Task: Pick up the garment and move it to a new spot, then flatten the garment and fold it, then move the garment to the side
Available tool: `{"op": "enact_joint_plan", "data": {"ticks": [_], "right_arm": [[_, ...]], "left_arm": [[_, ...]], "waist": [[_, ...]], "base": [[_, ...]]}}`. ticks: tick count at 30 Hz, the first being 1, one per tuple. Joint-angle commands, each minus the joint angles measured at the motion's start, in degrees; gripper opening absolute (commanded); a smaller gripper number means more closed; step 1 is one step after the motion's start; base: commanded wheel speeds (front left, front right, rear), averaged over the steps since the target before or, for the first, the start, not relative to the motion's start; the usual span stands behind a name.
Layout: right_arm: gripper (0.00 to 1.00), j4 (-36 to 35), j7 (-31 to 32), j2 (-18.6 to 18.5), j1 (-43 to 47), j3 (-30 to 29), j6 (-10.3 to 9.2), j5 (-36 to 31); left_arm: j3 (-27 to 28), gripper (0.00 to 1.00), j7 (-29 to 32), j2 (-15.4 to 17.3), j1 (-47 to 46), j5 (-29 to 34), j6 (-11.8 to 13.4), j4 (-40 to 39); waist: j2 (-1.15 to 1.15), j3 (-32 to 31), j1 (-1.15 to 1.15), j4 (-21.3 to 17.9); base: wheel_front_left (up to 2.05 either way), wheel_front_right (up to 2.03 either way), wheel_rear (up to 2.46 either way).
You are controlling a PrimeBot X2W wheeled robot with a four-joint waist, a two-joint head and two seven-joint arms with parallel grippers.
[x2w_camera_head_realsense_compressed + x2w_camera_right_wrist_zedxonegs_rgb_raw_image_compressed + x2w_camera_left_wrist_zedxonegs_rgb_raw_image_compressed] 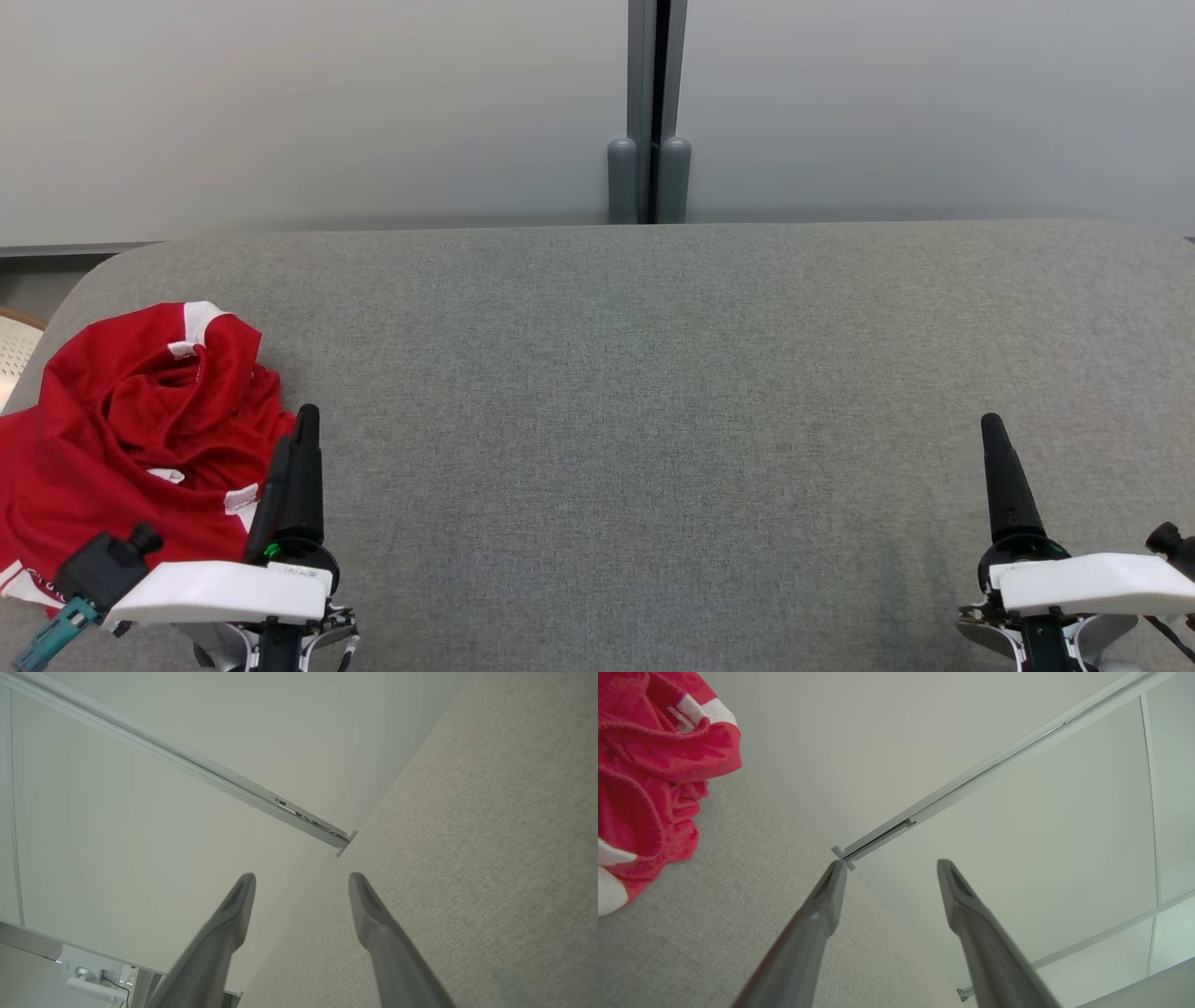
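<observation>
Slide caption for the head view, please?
Crumpled red shirt on grey surface; left gripper beside it, right gripper apart, jaws open.

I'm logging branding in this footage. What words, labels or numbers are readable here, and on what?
Nothing reads legibly.
Crumpled red garment with white trim: dark marks on its lower-left white hem, too small to read.
Left gripper: tiny label on its white cover, blurred.

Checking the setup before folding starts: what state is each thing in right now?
red garment: crumpled in a heap, unfolded, at the left end of the grey fabric surface, not held.
left gripper: open, empty, beside the garment.
right gripper: open, empty, over bare surface.
</observation>
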Motion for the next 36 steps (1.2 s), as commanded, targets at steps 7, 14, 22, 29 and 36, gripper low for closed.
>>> {"op": "enact_joint_plan", "data": {"ticks": [7, 14, 22, 29, 36], "right_arm": [[1.0, -2.6, -1.9, -0.6, -0.8, 1.5, 0.26, -10.1], [1.0, -3.2, -3.1, -0.6, -0.8, 3.5, 0.3, -16.7], [1.0, -3.0, -4.6, -0.7, -0.5, 5.2, 0.34, -23.4], [1.0, -3.3, -5.8, -0.7, -0.5, 6.1, 0.37, -26.8], [1.0, -3.2, -6.8, -0.7, -0.3, 5.9, 0.4, -33.9]], "left_arm": [[-2.6, 1.0, -1.8, 0.6, -1.2, 10.0, 2.2, -2.8], [-4.1, 1.0, -3.0, 0.6, -1.2, 16.6, 4.6, -3.6], [-6.6, 1.0, -4.4, 0.7, -1.0, 23.9, 5.6, -4.0], [-7.9, 1.0, -5.6, 0.8, -0.6, 29.4, 6.8, -3.3], [-9.5, 1.0, -6.7, 1.2, -1.1, 35.0, 8.6, -3.2]], "waist": [[0.0, 0.2, 0.0, 0.0], [0.0, 0.3, 0.0, 0.0], [0.0, 0.3, 0.0, 0.0], [0.0, 0.4, 0.0, -0.1], [0.0, 0.5, 0.0, -0.1]], "base": [[0.0, 0.0, 0.0], [0.0, 0.0, 0.0], [0.0, 0.0, 0.0], [0.0, 0.0, 0.0], [0.0, 0.0, 0.0]]}}
